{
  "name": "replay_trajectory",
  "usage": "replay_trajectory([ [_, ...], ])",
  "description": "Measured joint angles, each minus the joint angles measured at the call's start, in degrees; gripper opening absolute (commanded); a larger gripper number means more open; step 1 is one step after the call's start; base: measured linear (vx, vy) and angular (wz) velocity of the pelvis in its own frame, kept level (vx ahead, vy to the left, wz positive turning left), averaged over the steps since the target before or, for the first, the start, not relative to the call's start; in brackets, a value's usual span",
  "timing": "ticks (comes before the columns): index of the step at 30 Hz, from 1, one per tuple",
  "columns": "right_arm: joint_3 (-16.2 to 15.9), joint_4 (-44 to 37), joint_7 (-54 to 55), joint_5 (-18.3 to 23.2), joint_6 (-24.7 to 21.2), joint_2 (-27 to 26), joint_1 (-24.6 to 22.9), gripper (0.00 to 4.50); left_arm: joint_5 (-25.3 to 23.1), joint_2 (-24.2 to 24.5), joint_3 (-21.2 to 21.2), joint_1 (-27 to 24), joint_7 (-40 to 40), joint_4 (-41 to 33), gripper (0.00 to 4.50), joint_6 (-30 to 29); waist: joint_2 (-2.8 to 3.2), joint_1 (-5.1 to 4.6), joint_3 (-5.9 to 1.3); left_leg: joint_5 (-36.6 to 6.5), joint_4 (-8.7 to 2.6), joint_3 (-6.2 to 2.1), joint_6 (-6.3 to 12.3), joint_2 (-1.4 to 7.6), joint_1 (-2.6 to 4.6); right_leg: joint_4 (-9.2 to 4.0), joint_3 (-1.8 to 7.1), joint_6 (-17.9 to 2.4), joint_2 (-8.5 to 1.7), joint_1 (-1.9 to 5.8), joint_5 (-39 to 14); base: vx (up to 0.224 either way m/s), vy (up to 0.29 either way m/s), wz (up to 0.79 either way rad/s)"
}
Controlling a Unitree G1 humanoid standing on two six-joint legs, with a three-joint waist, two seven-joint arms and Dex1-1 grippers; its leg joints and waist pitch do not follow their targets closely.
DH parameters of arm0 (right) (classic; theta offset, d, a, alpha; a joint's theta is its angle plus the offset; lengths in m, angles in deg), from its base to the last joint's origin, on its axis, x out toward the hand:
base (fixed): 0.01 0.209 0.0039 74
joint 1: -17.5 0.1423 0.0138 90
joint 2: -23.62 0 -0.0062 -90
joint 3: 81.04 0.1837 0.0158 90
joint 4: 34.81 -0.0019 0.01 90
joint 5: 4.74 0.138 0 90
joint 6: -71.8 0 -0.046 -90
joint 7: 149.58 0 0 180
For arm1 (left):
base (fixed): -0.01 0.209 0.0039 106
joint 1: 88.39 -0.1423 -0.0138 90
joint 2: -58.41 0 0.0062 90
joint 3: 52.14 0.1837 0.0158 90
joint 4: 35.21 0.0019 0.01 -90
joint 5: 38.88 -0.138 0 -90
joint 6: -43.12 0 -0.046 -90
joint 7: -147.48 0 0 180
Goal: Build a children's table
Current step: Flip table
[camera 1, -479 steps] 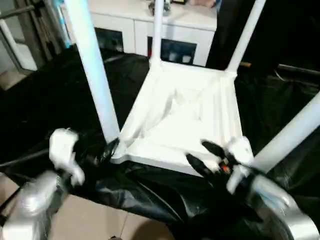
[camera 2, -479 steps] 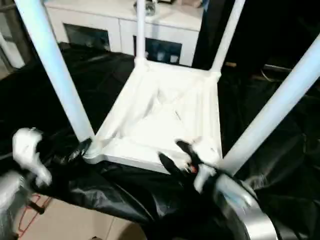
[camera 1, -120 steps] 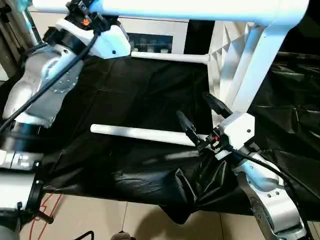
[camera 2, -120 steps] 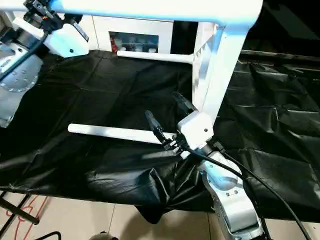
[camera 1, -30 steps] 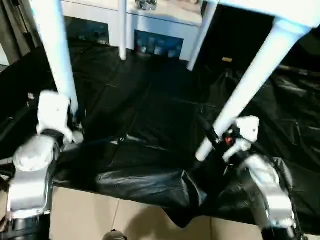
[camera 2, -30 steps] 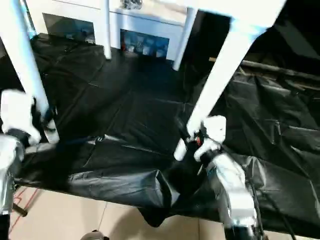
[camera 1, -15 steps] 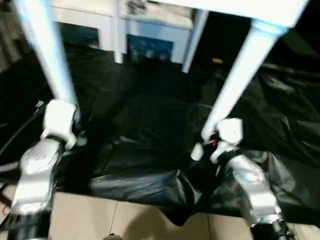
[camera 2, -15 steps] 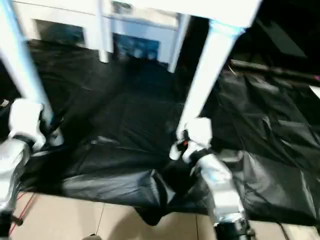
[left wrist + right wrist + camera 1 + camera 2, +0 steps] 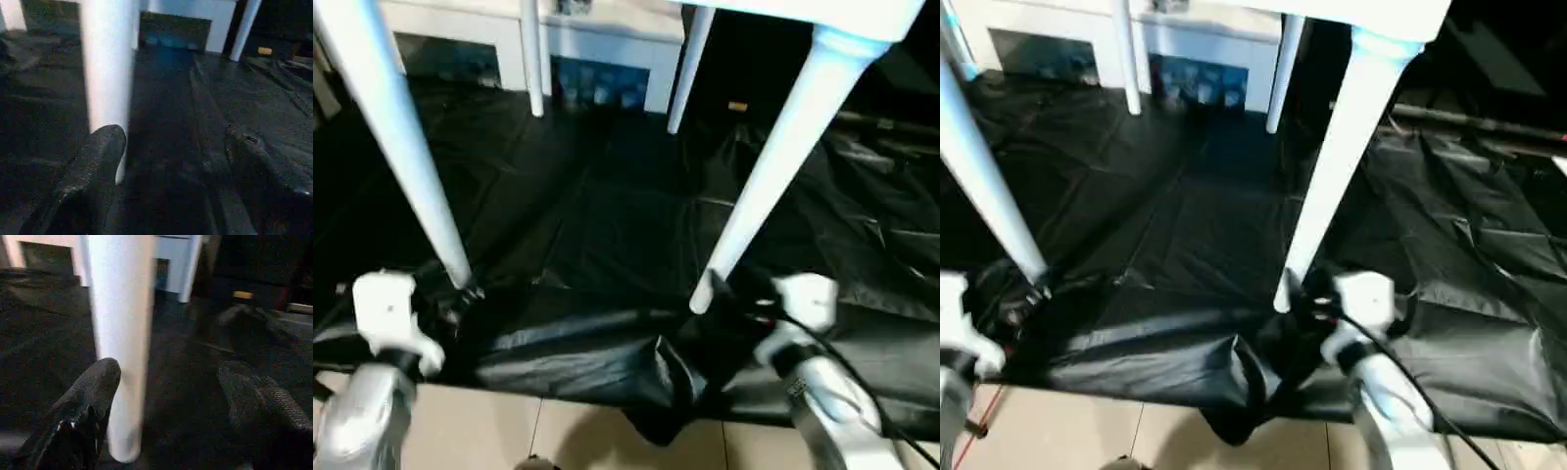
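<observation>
On the black-draped worktop (image 9: 607, 225) the children's table (image 9: 773, 166) stands upright, each near leg rising just beside an end effector, left (image 9: 166, 166) and right (image 9: 171, 401), both spread apart.

Setting: an indoor test or demonstration room furnished like a home. Evidence: a bench (image 9: 607, 225) draped in crinkled black plastic sheeting, a beige tiled floor (image 9: 509, 436) at its near edge, and a white cabinet (image 9: 597, 54) with glass doors standing beyond the bench, well apart from the right end effector (image 9: 166, 396).
</observation>
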Motion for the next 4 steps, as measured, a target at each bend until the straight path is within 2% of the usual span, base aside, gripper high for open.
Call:
replay_trajectory([
  [3, 0.0, -1.9, -0.5, 1.4, -1.2, 0.2, -1.8, 3.64, -1.8, 0.2, 1.2, -1.6, -1.0, -0.9, 3.88, -1.0, -0.11, -0.29, 0.02, 0.0, 0.02, -0.06, -0.01, -0.01, 0.24, -0.06, 0.0, 0.1, 0.0, 0.12, -0.1, 0.0, 0.0, 0.0],
  [4, 0.0, -2.4, -0.6, 2.1, -2.2, 0.2, -2.2, 3.64, -3.9, 0.9, 2.0, -1.8, -2.1, -1.6, 3.88, -1.6, -0.21, -0.4, 0.02, 0.0, 0.03, -0.07, -0.01, -0.02, 0.24, -0.07, 0.0, 0.1, 0.0, 0.08, -0.1, 0.0, 0.0, 0.0],
])
